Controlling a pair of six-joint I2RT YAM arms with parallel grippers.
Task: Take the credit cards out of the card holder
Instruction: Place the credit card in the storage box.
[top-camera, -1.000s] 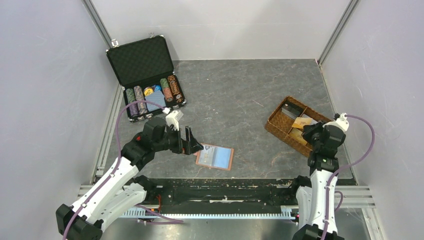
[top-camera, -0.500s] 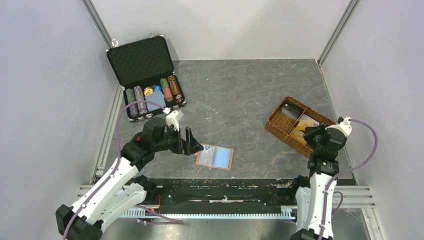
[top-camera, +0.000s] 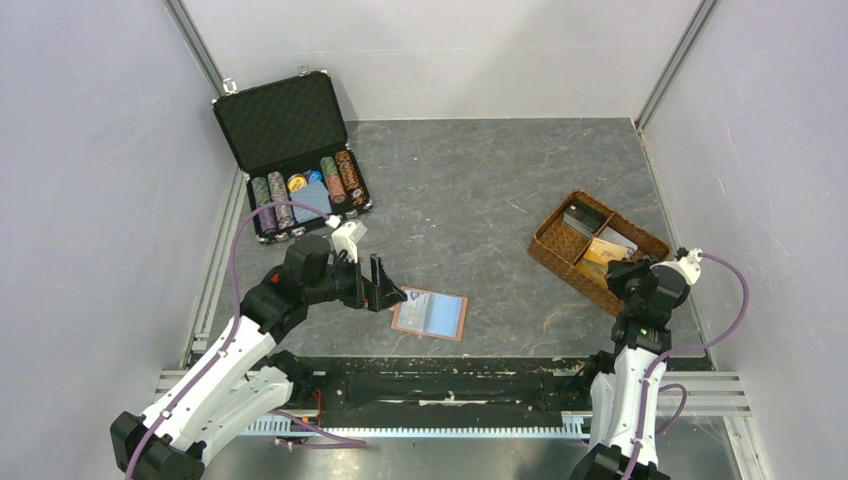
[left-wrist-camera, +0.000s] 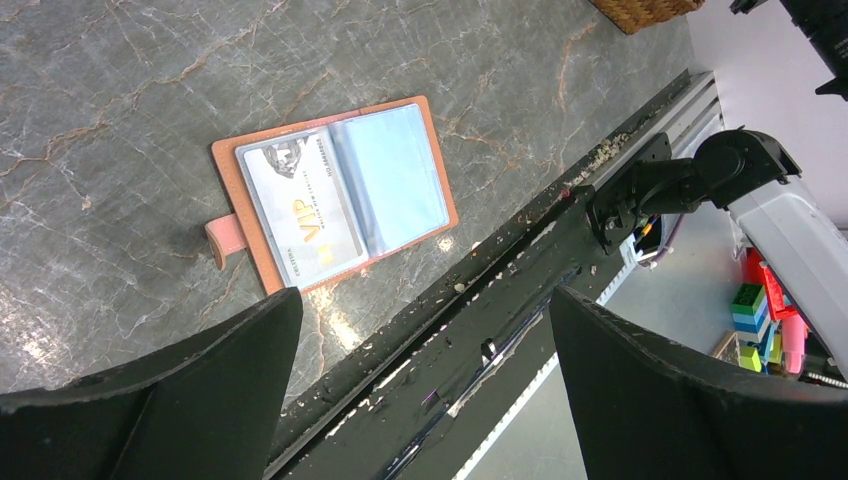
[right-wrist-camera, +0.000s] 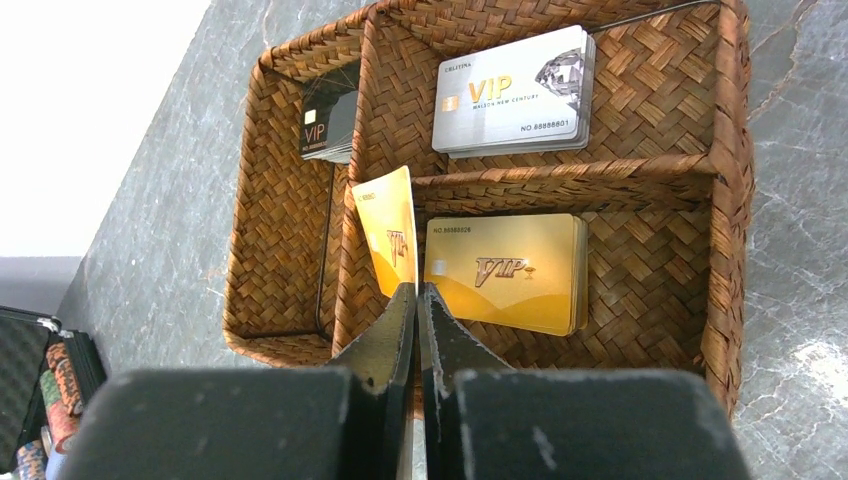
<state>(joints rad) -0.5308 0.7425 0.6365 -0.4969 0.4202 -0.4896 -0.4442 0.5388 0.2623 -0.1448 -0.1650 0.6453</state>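
Card holder (left-wrist-camera: 335, 195): lies open, upper centre-left of the left wrist view. Silver card (left-wrist-camera: 300, 205) in its left sleeve; right sleeve's contents unclear. Card thin, stiff, slick, light; best taken by an exposed edge.
Left gripper (left-wrist-camera: 422, 300): spread wide, empty.
Right gripper (right-wrist-camera: 417, 292): clenched on gold card (right-wrist-camera: 388, 235), over woven tray (right-wrist-camera: 730, 200).

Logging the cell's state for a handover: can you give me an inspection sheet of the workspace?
Surface: grey marbled table, grit along near edge.
Job's things: wallet open flat, white card in one sleeve; gold card held over tray.
Clutter: tray holding card stacks; open chip case.
Grippers: left gripper jaws open near wallet; right gripper jaws shut on gold card.
Cables: purple cable on each arm.
Surroundings: pale walls; toy blocks beyond edge.
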